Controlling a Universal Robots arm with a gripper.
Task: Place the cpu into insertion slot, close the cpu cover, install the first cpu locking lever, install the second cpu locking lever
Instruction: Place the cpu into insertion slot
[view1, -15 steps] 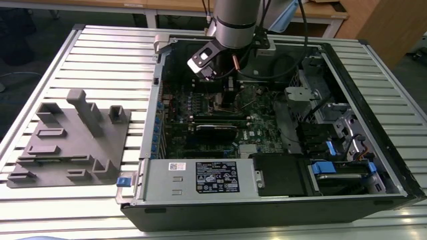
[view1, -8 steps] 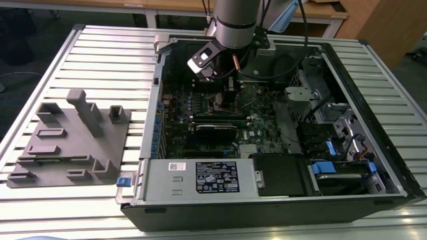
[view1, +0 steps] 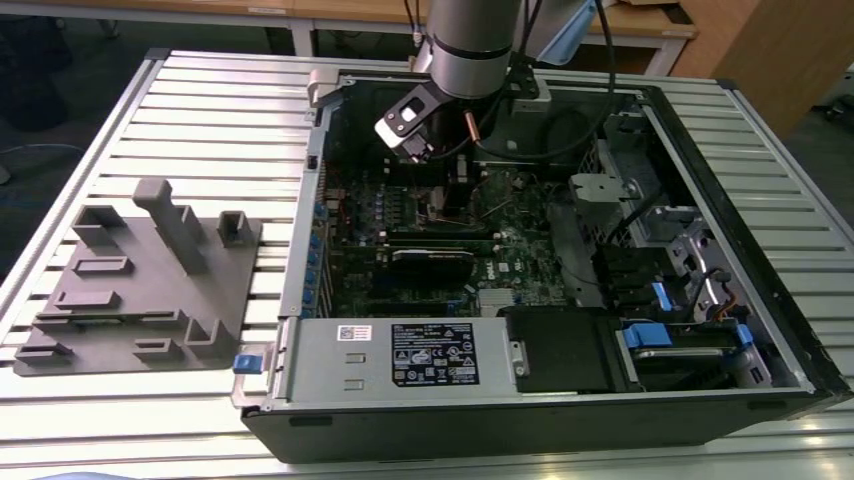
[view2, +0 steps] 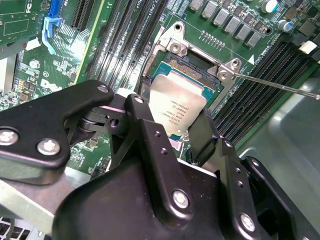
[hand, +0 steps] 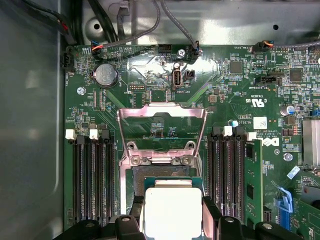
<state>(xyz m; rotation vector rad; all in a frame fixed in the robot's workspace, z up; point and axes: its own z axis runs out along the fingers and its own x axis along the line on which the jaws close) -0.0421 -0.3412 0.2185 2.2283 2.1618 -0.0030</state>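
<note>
Exterior view: claw (view1: 424, 152) hangs inside the computer case (view1: 534, 432) on the table (view1: 200, 110); second wrist view: claw clenched on two opposite edges of the cpu (view2: 176, 107), silver face up, just above the insertion slot (view2: 192, 67); first wrist view: cpu edges parallel to the slot's, cpu cover (hand: 161, 111) standing open beyond the slot.

Dull metal cpu (view2: 177, 107), shiny metal cpu cover (hand: 161, 111), glossy green board (hand: 150, 75).

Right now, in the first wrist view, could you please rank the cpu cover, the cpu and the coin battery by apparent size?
1. cpu cover, widest.
2. cpu, though nearer the camera, so unsure against the cover.
3. coin battery, clearly smallest.
</note>
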